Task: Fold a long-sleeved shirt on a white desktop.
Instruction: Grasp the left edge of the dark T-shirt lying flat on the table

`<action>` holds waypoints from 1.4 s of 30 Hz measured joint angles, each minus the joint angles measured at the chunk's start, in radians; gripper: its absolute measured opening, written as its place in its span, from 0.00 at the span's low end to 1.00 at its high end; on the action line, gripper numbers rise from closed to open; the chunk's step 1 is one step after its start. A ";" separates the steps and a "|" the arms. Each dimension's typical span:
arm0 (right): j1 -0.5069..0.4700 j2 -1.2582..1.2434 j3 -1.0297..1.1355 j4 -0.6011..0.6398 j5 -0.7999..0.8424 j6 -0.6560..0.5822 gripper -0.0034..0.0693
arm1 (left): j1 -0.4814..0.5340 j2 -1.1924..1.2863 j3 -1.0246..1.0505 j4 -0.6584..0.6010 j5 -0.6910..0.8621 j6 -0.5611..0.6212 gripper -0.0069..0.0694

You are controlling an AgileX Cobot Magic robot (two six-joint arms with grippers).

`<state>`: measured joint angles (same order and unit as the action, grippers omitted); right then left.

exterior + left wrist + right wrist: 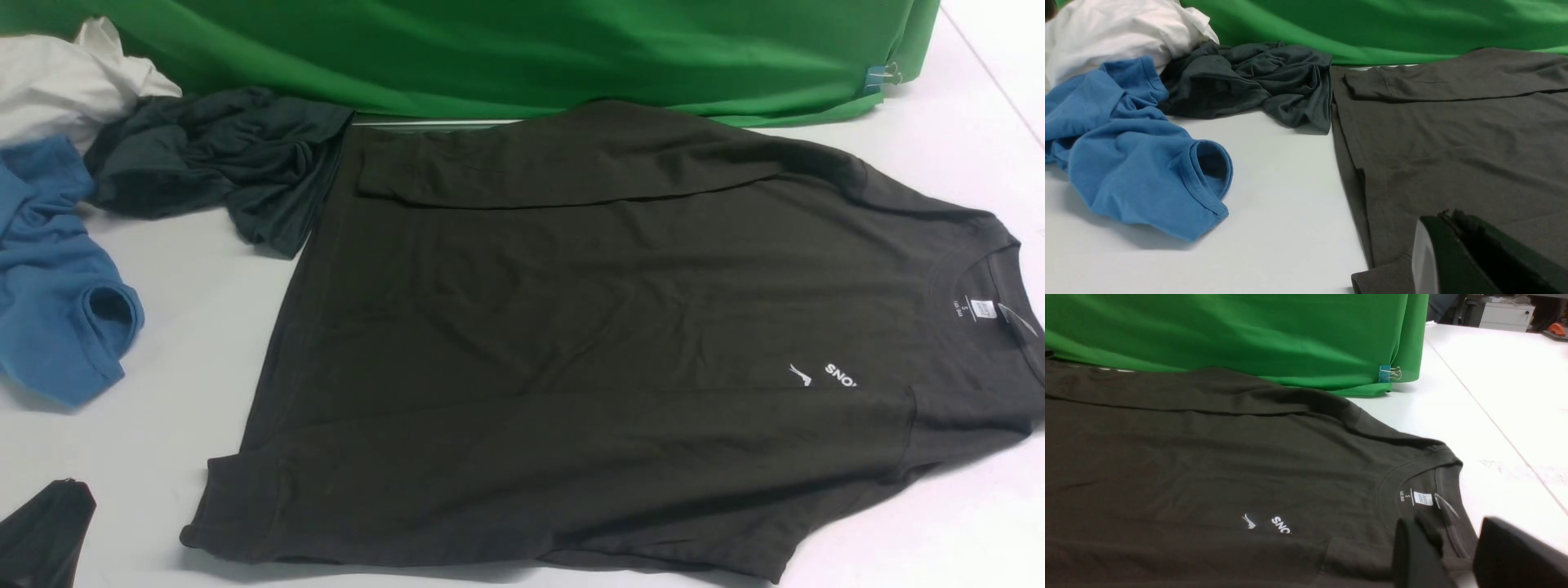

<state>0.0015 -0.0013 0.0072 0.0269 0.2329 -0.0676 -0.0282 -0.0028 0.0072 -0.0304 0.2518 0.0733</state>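
The long-sleeved shirt [571, 327] lies flat, chest up, on the white desktop [163, 367], its neck at the right. Both sleeves are folded across the body, one along the far edge [571, 175] and one along the near edge [531, 457]. The white logo [824, 376] and the neck label [982, 309] face up. My left gripper [61, 498] is shut and empty at the near left. In the left wrist view this left gripper [1447, 216] hovers by the ribbed cuff [1384, 279]. My right gripper [1449, 535] is open just short of the collar [1429, 477]; it is outside the front view.
A blue garment [57, 286], a charcoal-teal garment [220, 163] and a white cloth [57, 82] are piled at the far left. The green backdrop [531, 49], held by a clip [882, 75], hangs along the back. A table seam [996, 73] runs at the far right.
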 joint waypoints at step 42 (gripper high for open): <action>0.000 0.028 -0.087 0.003 -0.762 0.656 0.39 | 0.000 0.000 -0.031 -0.152 -0.881 -0.157 0.11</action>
<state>0.0015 0.0263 -0.0796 0.0298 -0.5295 0.5885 -0.0282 -0.0028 -0.0239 -0.1829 -0.6295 -0.0837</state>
